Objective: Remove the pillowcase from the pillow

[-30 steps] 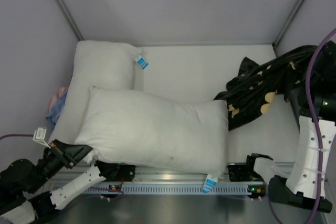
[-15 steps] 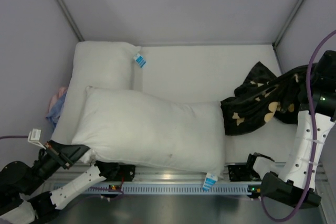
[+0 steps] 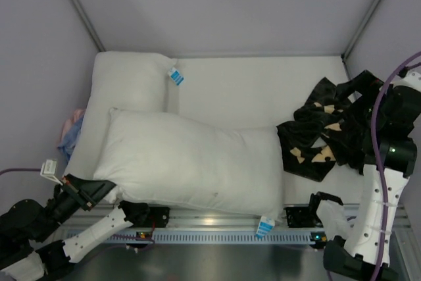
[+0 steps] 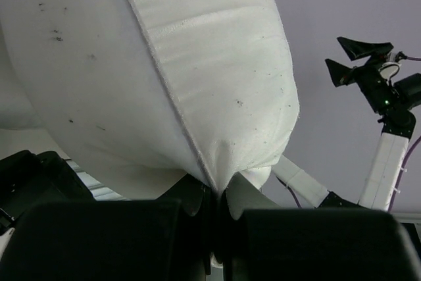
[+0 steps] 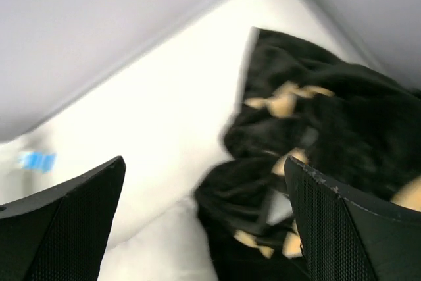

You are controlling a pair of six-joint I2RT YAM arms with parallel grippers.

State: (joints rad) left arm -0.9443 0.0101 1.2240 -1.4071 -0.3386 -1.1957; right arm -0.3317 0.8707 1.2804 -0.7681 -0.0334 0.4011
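The white pillow [image 3: 191, 162] lies bare across the near half of the table, with its blue-white tag [image 3: 265, 227] at the near right corner. My left gripper [image 4: 220, 195] is shut on the pillow's near left corner [image 3: 110, 189], where the seam is pinched between the jaws. The black pillowcase [image 3: 325, 133] with tan shapes lies crumpled in a heap right of the pillow, off it and touching its right end. My right gripper [image 5: 204, 228] hangs wide open above the pillowcase [image 5: 316, 156], with nothing between its fingers.
A second white pillow [image 3: 128, 87] lies at the far left, with a blue tag [image 3: 175, 76]. A pink-blue cloth bundle [image 3: 71, 129] is wedged against the left wall. The right arm [image 3: 385, 189] stands by the right wall. Bare table [image 3: 250, 90] shows behind the pillow.
My right gripper has opened and let go of the pillowcase, which dropped from a stretched hang into a heap at the right. The left gripper keeps its hold on the corner.
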